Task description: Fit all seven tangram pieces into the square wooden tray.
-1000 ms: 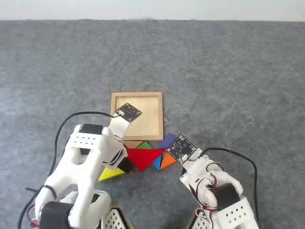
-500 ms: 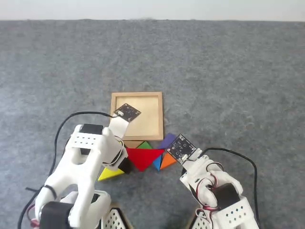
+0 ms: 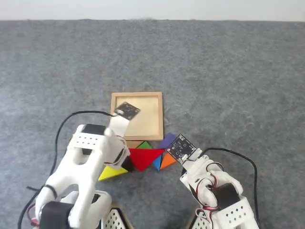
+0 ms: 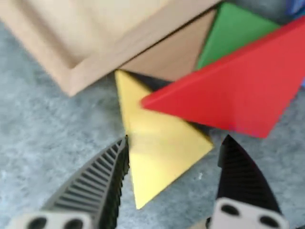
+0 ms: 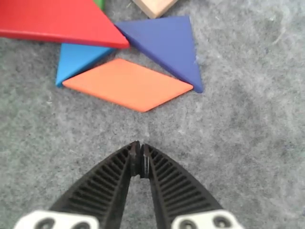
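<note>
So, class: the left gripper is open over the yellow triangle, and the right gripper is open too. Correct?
No: the right gripper is shut, as the right wrist view shows. The left gripper is indeed open over the yellow triangle.

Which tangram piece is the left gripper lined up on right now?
The yellow triangle: it alone lies between the fingers of the open left gripper. The red triangle and green triangle lie past the fingertips, toward the tray.
</note>
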{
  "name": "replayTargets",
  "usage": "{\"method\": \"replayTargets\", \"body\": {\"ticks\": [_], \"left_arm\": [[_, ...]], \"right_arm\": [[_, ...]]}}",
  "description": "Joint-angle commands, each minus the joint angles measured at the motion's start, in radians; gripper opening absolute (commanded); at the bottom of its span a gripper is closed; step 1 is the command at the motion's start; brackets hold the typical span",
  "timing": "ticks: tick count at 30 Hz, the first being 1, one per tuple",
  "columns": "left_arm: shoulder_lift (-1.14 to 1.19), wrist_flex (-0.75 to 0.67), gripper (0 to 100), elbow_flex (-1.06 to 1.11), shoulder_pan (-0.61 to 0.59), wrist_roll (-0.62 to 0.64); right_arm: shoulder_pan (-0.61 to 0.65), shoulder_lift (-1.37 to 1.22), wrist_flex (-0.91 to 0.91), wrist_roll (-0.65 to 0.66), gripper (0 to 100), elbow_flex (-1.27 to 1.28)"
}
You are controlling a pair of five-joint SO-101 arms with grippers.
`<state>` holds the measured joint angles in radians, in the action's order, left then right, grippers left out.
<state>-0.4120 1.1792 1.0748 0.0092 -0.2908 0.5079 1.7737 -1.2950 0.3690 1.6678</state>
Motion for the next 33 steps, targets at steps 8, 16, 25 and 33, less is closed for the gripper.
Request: {"method": "replayTargets", "body": {"ticks": [8,16,25,33], "left_arm": [[0.002,-0.080,30,0.039,-0.003,-0.014],[0.002,-0.080,31,0.047,0.021,-0.003],[0.002,-0.087,31,0.054,-0.023,-0.003],[0.069,-0.087,31,0.039,-0.018,-0.020]], "right_arm": [[0.007,0.019,-0.002,-0.009,0.8,0.017],[0.007,0.019,-0.002,-0.009,0.8,0.017],[0.007,0.019,-0.002,-0.009,0.8,0.017],[0.007,0.019,-0.002,-0.009,0.8,0.017]]}}
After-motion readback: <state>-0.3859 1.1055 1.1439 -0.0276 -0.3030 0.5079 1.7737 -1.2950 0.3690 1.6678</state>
